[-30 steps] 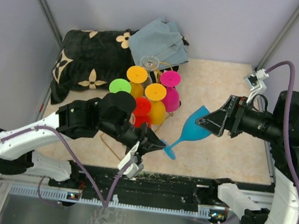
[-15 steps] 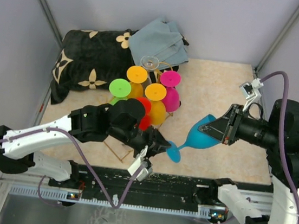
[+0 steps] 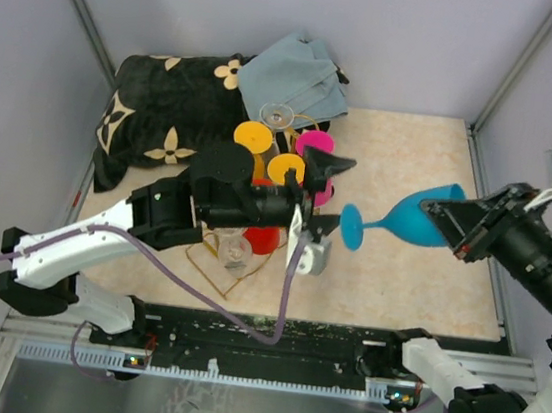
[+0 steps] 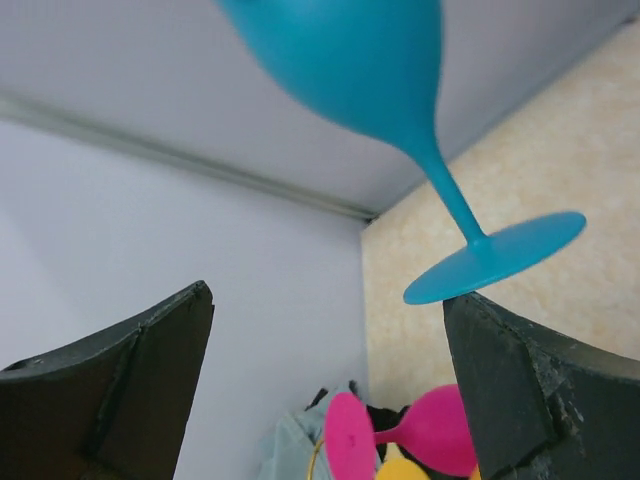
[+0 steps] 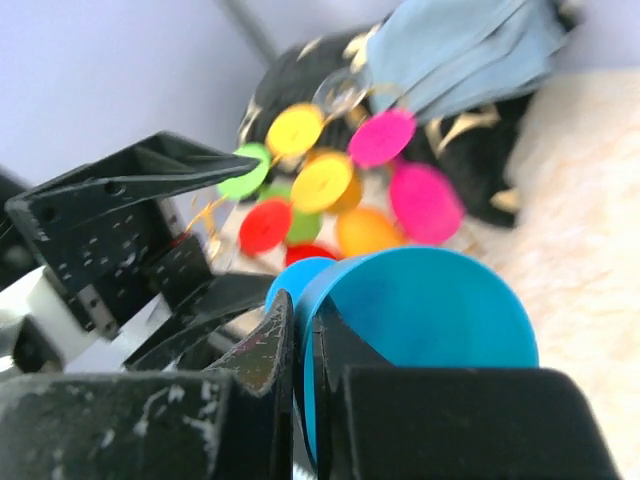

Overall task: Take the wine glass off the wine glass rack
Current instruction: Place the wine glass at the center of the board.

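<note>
Pinching wine glass rim between fingers — right gripper.

The top external camera looks steeply down from above and behind the arm bases, far enough to take in the whole table, the wine glass rack and both arms. The left wrist camera sits close behind the left gripper, tilted up toward the wall. The right wrist camera peers along the right gripper toward the wine glass rack. All three views share the blue wine glass.
</note>
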